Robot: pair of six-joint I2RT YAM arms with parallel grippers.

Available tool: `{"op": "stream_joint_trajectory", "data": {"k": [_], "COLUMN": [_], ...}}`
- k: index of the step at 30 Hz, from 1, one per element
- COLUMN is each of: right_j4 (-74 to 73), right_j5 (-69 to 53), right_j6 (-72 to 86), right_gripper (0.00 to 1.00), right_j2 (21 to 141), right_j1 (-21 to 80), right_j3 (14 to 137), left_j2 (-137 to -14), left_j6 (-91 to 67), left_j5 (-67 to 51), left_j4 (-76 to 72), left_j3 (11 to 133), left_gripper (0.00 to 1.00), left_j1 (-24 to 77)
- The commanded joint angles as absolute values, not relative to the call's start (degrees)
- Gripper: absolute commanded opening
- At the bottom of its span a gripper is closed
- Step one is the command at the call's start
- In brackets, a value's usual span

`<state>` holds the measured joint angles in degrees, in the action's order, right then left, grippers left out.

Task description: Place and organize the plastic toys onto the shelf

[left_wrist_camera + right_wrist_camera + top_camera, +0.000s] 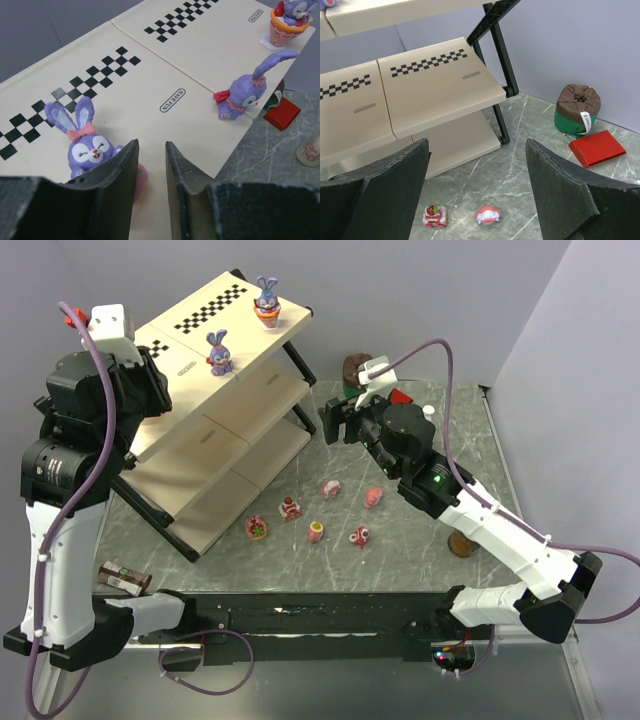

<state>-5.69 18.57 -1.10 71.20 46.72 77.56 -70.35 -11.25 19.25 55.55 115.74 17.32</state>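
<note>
The left claw [150, 167] is hovering low over the top board of the cream three-tier shelf with a black metal frame [150, 65]. Its two dark fingers are sitting narrowly apart, with bare board and part of a figurine showing in the gap. This purple bunny figurine with a pink bow [85, 142] is standing just beyond one finger; whether the two are touching I cannot tell. Further ahead of this claw and to its right, a second purple bunny [244, 95] is leaning near the board's edge. Beyond it, a third bunny in a pink cup [290, 20] is sitting at the far corner.

The right claw [477, 185] is hanging wide open above the grey marbled tabletop [530, 170], gripping nothing. Just beneath its gap, a red-and-pink cake-like toy [435, 215] and a pink-and-white toy [487, 215] are lying near each other. Ahead of this claw to the right, a flat red block [597, 147] and a brown cylinder with a green band [577, 110] are sitting by the wall. The shelf's lower boards are lying ahead to its left.
</note>
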Motion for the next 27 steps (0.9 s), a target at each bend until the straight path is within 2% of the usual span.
{"op": "stream_joint_trajectory", "data": {"k": [1,7,18,27], "right_j4": [-5.2,-5.3,-5.4,-5.2], "right_j5": [18.5,17.9,17.4,17.8], "right_j6": [-1.0,-1.1,-0.2,1.7], "right_gripper": [0.83,0.83,0.83,0.83], "right_j2": [72.0,73.7,74.9,75.0], "right_j1": [46.4,46.4,46.2,46.3], "right_j3": [78.8,80.2,81.0,80.8], "left_j2": [-67.8,-64.3,-63.5,-62.7], "left_j6": [-13.6,-14.8,-14.0,-12.9], "left_j5": [17.3,17.0,17.2,12.7], "left_j4": [55.8,54.9,53.1,48.6], "left_j3": [113.1,108.8,108.3,114.6], "left_gripper": [0.34,0.36,0.43,0.51], "left_j1": [17.1,17.1,17.1,17.1]}}
